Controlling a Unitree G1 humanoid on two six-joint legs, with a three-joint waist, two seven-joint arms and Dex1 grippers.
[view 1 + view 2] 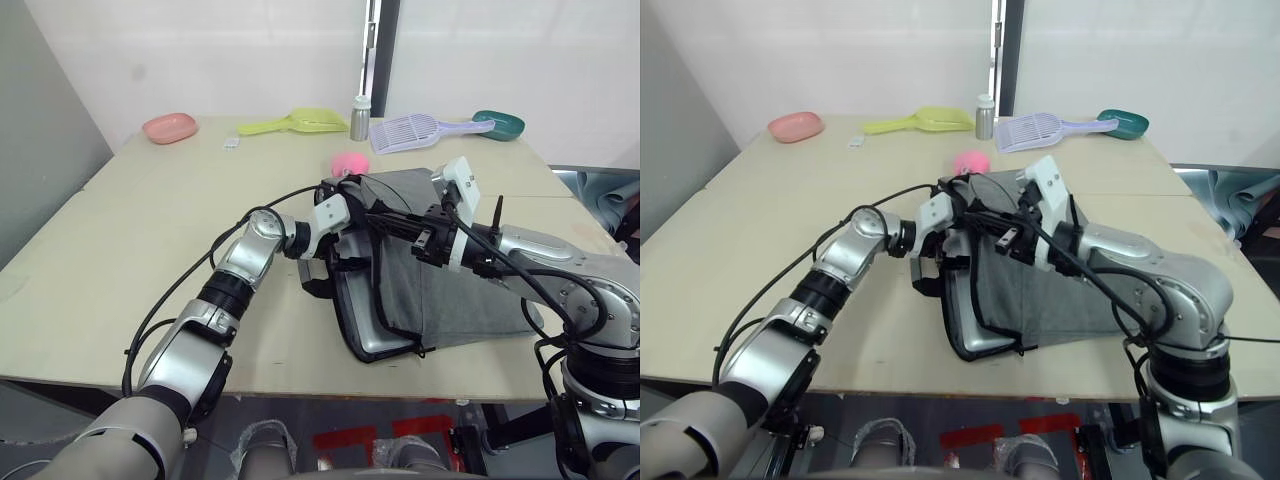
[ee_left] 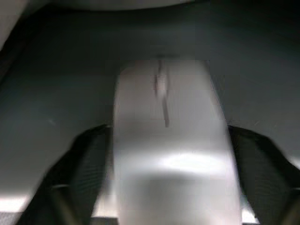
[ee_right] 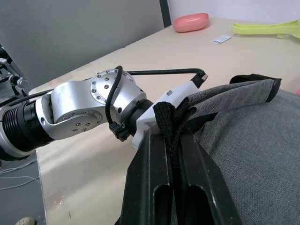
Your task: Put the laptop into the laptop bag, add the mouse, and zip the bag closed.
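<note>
1. The left gripper (image 1: 352,222) is pushed into the open mouth of the laptop bag (image 1: 455,290), so the head views hide its fingertips behind the bag's raised flap.
2. In the left wrist view the mouse (image 2: 171,150) sits between the 2 black fingers (image 2: 82,173), white and blurred, with dark bag lining all around it.
3. The laptop (image 1: 372,338) is mostly hidden inside the bag; a silver rounded corner and edge show at the open near end.
4. The right gripper (image 3: 176,122) is pinched tight on a black strap handle (image 3: 171,115) at the bag's upper edge, holding the grey flap lifted.
5. The bag lies on the beige table (image 1: 150,250), its open side facing the left arm, its far end beside a pink plush (image 1: 350,162).
6. Along the table's far edge lie a pink dish (image 1: 169,127), a yellow scoop (image 1: 300,122), a small bottle (image 1: 359,118), a lilac slotted scoop (image 1: 415,131) and a teal scoop (image 1: 500,124).
</note>
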